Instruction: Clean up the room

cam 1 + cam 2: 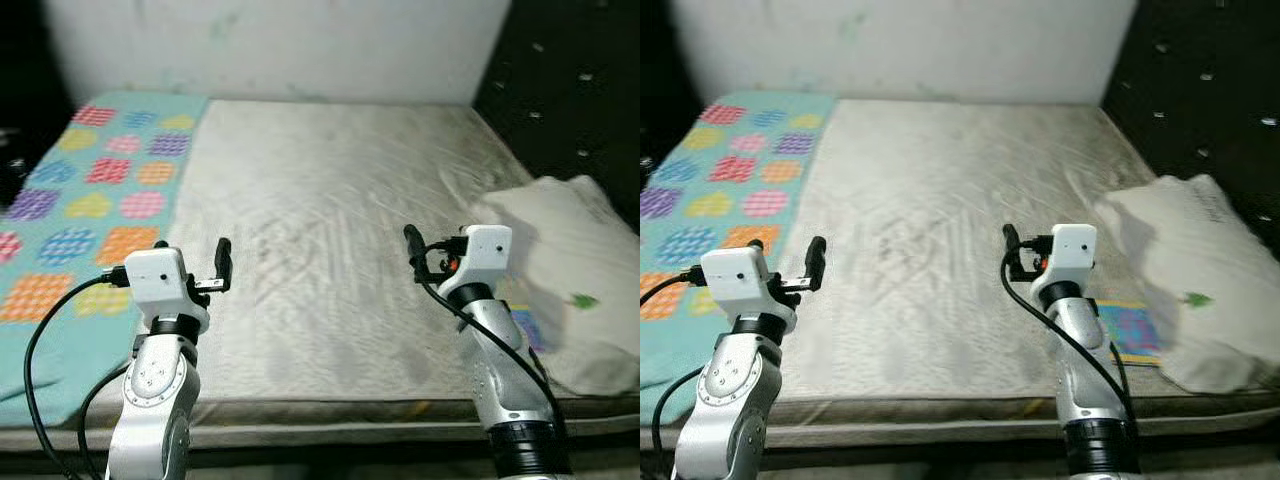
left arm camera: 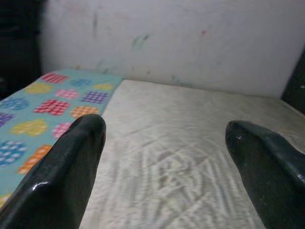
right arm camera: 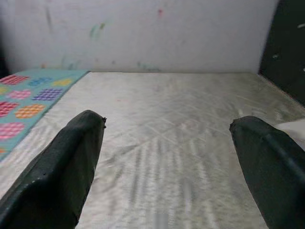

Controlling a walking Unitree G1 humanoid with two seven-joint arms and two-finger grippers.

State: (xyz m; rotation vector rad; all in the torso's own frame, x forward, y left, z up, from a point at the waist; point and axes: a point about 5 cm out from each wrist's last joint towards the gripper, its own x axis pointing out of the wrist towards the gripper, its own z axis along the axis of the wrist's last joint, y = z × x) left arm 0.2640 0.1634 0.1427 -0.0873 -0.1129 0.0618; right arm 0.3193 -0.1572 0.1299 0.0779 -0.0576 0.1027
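Bare mattress [image 1: 330, 210] spans most of the fwd view, off-white, quilted, lightly creased and stained, set against a pale wall [image 1: 280, 45] w/ faint colour smudges. Along the mattress's left side lies a teal blanket [image 1: 85, 200] w/ a patchwork print in pink, yellow, orange and purple; it reaches from the wall end down to the near edge and overhangs the near left corner. At the right edge rests a white pillow [image 1: 570, 270], slightly rumpled, w/ a small green mark on its cover. Just beside the pillow's near-left corner, a small multicoloured checked item [image 1: 1132, 328] lies flat on the mattress, partly tucked under the pillow; cannot tell what it is. Both my arms are raised over the near edge of the bed, well apart from each other. Left gripper [image 1: 222, 265] hovers above the mattress just right of the blanket's edge; its fingers [image 2: 71, 167] are spread wide, nothing between them, pointing toward the wall. Right gripper [image 1: 412, 250] hovers above the mattress left of the pillow, not touching it; its fingers [image 3: 66, 162] are likewise spread wide and empty, also aimed at the wall. Dark area to the right beyond the pillow; detail not readable.
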